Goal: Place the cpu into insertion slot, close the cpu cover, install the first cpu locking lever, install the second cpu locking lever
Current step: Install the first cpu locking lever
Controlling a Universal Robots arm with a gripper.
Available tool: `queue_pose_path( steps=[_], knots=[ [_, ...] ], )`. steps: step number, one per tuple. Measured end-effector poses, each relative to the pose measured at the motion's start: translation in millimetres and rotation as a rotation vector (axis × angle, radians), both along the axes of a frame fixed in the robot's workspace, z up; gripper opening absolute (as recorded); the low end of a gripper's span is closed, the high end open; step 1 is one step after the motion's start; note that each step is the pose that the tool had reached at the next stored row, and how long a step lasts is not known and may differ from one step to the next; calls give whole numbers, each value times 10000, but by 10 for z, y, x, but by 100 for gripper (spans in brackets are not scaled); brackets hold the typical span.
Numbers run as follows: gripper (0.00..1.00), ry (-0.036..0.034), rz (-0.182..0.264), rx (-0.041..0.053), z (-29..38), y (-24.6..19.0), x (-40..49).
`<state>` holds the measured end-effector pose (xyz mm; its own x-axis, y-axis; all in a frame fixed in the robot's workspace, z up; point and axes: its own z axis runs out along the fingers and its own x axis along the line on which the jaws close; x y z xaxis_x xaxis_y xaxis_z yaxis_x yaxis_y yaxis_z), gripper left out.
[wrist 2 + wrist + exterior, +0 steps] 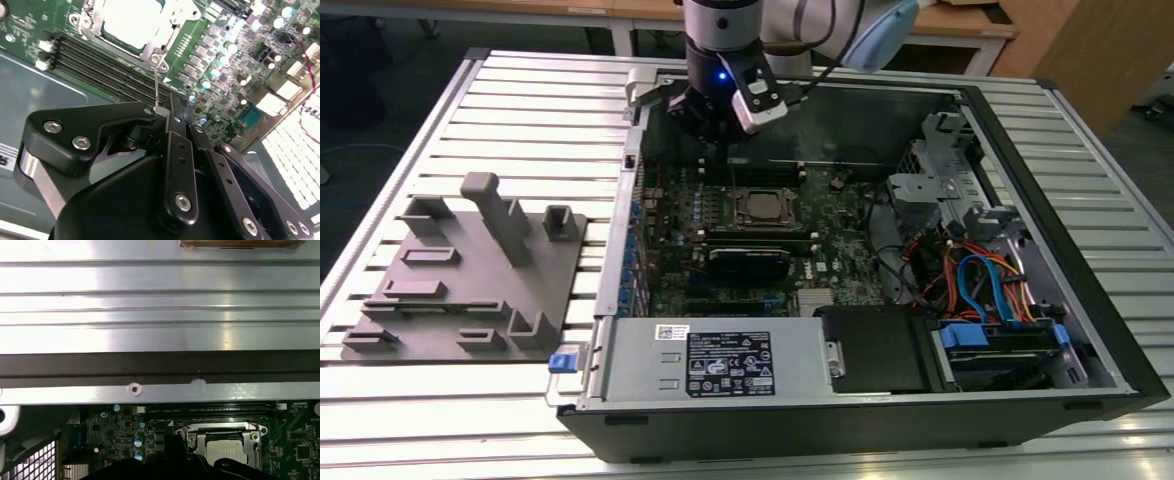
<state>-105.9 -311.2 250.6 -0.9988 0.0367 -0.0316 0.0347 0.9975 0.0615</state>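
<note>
Cpu seated, lever in hand.
The cpu [765,208] lies flat in the insertion slot [732,212]; light, fragile, edges only. My gripper [161,108], at its 11 o'clock in the exterior view, pinches narrow on the thin springy locking lever [156,85].

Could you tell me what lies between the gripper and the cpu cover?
In the second wrist view: the black memory slots, crossed by a thin silver lever leading to the gripper.
</note>
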Motion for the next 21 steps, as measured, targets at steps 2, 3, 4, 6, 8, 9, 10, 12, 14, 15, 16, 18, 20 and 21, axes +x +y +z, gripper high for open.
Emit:
queue_pose_path(
  steps=[2, 3, 4, 6, 8, 9, 10, 12, 14, 15, 16, 18, 20, 21],
  knots=[
    [10, 0, -3, 0, 0, 0, 41],
    [10, 0, -4, 0, 0, 0, 61],
    [10, 0, -5, 0, 0, 0, 82],
    [10, -1, -8, 0, 0, 0, 129],
    [10, 0, -14, -1, 0, 0, 170],
    [10, 0, -17, -1, 0, 0, 192],
    [10, 0, -19, -1, 0, 0, 213],
    [10, 1, -21, -1, 0, 0, 250],
    [10, 2, -23, -1, 1, 0, 268],
    [10, 1, -23, -1, 1, -1, 271],
    [10, 1, -24, 0, 0, 0, 271],
    [10, 1, -23, -1, 0, 0, 282],
    [10, 1, -23, -1, 0, 0, 283],
    [10, 1, -23, 0, 0, 0, 283]
  ],
)
